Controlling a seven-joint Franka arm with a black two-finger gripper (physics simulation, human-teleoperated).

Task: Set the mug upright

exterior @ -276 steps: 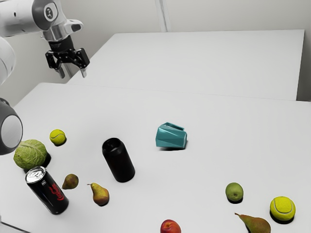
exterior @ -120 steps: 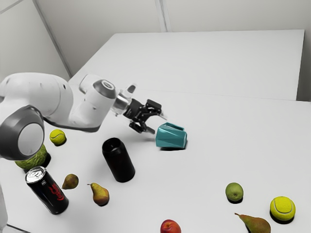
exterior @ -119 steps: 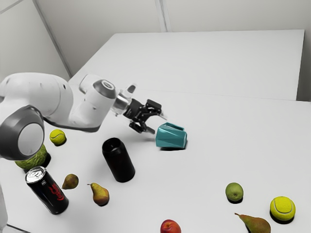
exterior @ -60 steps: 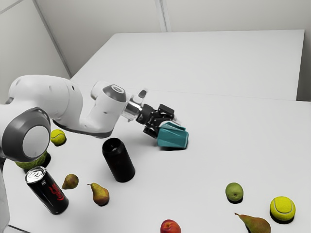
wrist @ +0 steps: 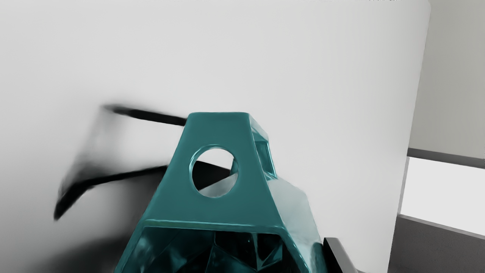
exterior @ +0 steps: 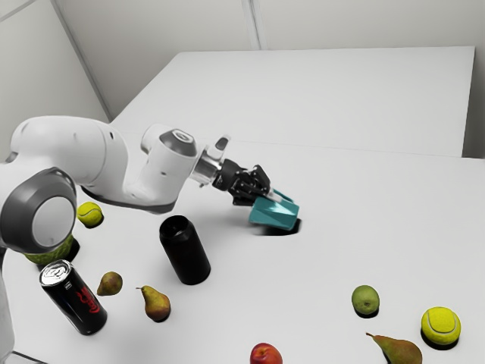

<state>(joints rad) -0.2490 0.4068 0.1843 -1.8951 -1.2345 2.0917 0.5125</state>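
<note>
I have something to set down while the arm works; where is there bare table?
Bare: the stretch from the mug to the exterior view's right edge, above the green fruit; also between the black bottle, green fruit and red fruit. Crowded: the exterior view's left, with cabbage, can and pears; and at the mug, where the gripper works.

A teal mug [wrist: 212, 208] shows its round handle hole.

5 fruits [exterior: 157, 304], 2 balls [exterior: 441, 325], 1 ea. mug [exterior: 274, 213], can [exterior: 74, 298], btl [exterior: 186, 252], cabbage [exterior: 54, 252].
</note>
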